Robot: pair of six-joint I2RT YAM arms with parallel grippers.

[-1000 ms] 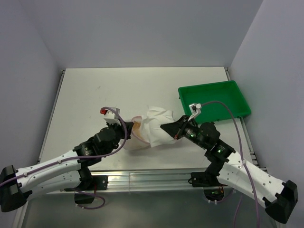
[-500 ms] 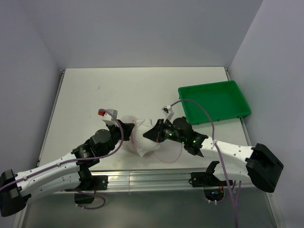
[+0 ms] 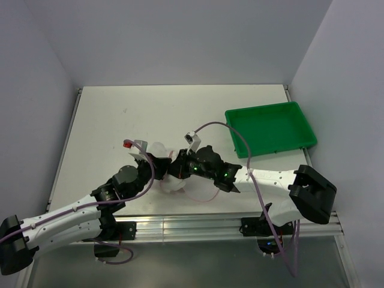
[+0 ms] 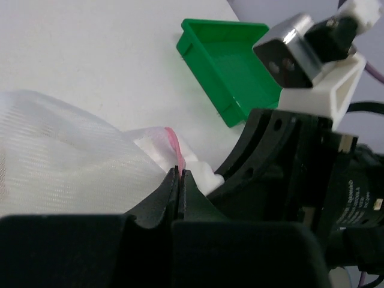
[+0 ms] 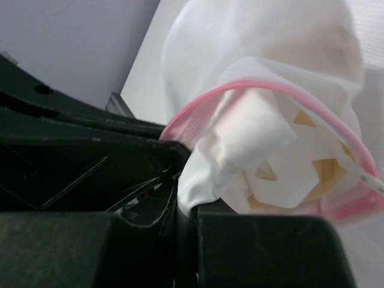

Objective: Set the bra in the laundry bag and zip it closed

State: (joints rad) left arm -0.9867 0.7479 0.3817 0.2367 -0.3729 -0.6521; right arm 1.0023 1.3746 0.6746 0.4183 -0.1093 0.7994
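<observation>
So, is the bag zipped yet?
Open. In the right wrist view the bag's pink zipper band gapes in a wide loop, with fabric showing through the mouth.

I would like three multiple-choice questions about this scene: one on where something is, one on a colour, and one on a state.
1. The green tray lies:
A) on the right side of the table
B) at the near left corner
C) in the very middle

2. The zipper band of the laundry bag is:
A) blue
B) pink
C) black

3. On the left gripper, the jaws are:
A) wide open
B) shut on the tray's rim
C) shut on the zipper band

Answers:
1 A, the top view shows it by the right edge.
2 B, it is pink in both wrist views.
3 C, the left wrist view shows them pinching the pink edge.
</observation>
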